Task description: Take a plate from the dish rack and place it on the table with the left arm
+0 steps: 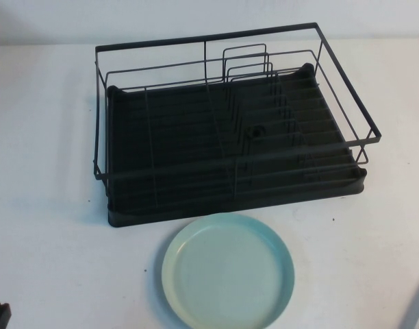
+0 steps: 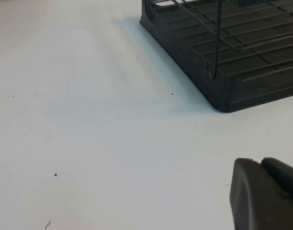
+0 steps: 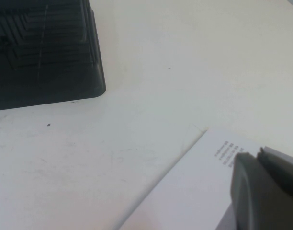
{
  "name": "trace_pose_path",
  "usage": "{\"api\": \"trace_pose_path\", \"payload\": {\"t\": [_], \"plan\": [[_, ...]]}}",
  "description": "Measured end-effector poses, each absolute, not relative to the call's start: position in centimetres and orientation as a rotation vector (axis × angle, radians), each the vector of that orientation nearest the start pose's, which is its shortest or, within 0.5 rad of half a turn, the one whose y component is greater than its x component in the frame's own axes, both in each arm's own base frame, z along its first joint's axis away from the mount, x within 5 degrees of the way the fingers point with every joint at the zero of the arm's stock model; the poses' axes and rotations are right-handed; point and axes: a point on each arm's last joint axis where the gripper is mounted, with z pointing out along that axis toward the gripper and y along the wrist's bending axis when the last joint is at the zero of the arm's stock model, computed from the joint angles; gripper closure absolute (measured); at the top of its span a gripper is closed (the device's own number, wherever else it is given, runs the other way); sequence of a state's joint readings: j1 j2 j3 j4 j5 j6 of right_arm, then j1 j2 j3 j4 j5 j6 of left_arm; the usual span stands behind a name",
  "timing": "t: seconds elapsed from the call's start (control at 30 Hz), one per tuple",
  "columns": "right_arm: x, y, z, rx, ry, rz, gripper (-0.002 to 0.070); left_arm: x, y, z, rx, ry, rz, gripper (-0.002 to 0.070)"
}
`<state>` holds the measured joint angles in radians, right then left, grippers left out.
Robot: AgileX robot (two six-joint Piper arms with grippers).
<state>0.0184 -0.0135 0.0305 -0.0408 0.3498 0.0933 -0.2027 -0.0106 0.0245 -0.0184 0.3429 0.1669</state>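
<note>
One plate [image 1: 228,271]: flat on table [image 1: 52,260], just near of dish rack [image 1: 230,130].
Left gripper [image 2: 264,196]: near-left, closed, empty; plate lies right.
Right gripper [image 3: 266,191]: near-right; closed, empty.

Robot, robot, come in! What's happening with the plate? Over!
Left gripper shut, empty, parked low at table's near left. Right gripper parked near right over white paper. Plate flat on table, before empty dish rack. Nothing in the way.
</note>
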Motion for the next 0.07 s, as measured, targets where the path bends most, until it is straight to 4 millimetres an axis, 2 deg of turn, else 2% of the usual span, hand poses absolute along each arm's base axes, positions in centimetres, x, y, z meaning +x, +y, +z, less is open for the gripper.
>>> {"api": "trace_pose_path", "payload": {"t": [0.07], "plan": [[5.31, -0.03, 17.21, 0.044, 1.85, 0.038, 0.0694, 5.22, -1.13, 17.46, 0.327, 1.811, -0.043, 0.0676]]}}
